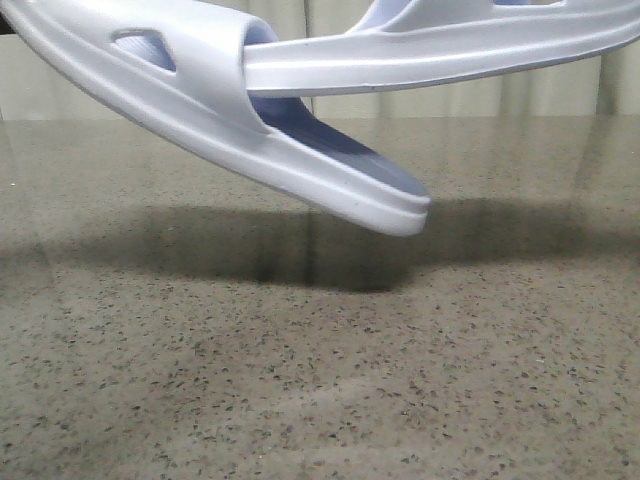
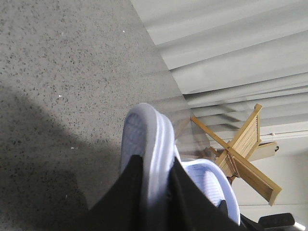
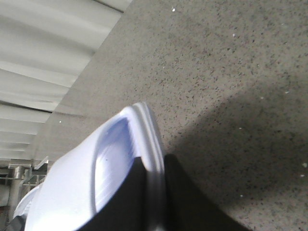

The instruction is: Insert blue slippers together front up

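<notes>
Holding one of the blue slippers point(image 1: 250, 130) each up over the tabletop point(image 1: 320, 380), the left claw point(image 2: 156, 192) and right claw point(image 3: 154, 192) are pushing one slipper under the other's strap, not fully in yet.

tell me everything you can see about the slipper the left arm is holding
The slipper in the left gripper is a pale blue-white foam slide, held in the air above the speckled table, clear of it. In the front view it slopes down to the right, and its wide strap has a triangular side hole. The second slipper enters under that strap. In the left wrist view the dark jaws are shut on the edge of its sole.
</notes>
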`<state>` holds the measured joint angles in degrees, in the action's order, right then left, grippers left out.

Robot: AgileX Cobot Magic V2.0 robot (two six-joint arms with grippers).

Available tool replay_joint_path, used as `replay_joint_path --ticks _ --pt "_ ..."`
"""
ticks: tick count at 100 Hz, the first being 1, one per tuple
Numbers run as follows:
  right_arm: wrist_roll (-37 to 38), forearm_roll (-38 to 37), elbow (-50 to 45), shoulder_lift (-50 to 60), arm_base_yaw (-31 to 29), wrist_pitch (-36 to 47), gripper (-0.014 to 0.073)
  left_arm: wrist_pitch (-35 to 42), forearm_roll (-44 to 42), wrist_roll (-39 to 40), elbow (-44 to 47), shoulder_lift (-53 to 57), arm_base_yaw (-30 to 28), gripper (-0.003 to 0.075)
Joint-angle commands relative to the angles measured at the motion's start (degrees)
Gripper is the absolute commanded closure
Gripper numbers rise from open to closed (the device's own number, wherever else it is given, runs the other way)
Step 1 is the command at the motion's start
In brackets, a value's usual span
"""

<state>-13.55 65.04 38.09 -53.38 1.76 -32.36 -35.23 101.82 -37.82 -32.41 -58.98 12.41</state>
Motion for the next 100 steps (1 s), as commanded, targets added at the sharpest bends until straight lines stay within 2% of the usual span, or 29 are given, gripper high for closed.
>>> replay_joint_path --ticks 1,19,41,55,100 --pt "-2.2 4.8 2.1 0.3 0.1 -4.1 0.0701 -4.4 4.8 0.1 -2.5 0.5 0.6 0.0701" --pt "-2.9 8.3 2.1 0.3 0.1 -3.3 0.0701 -4.2 4.8 1.0 -2.6 0.5 0.6 0.0701" --pt "-12.5 21.1 -0.4 0.3 0.1 -1.6 0.0701 -3.9 4.8 1.7 -2.6 0.5 0.6 0.0701" --pt "-17.0 26.6 -1.6 0.3 0.1 -0.1 0.0701 -3.9 4.8 2.2 -3.4 0.5 0.6 0.0701" --pt "-26.2 38.2 -2.0 0.3 0.1 1.9 0.0701 -3.9 4.8 3.7 -8.7 0.5 0.6 0.0701"
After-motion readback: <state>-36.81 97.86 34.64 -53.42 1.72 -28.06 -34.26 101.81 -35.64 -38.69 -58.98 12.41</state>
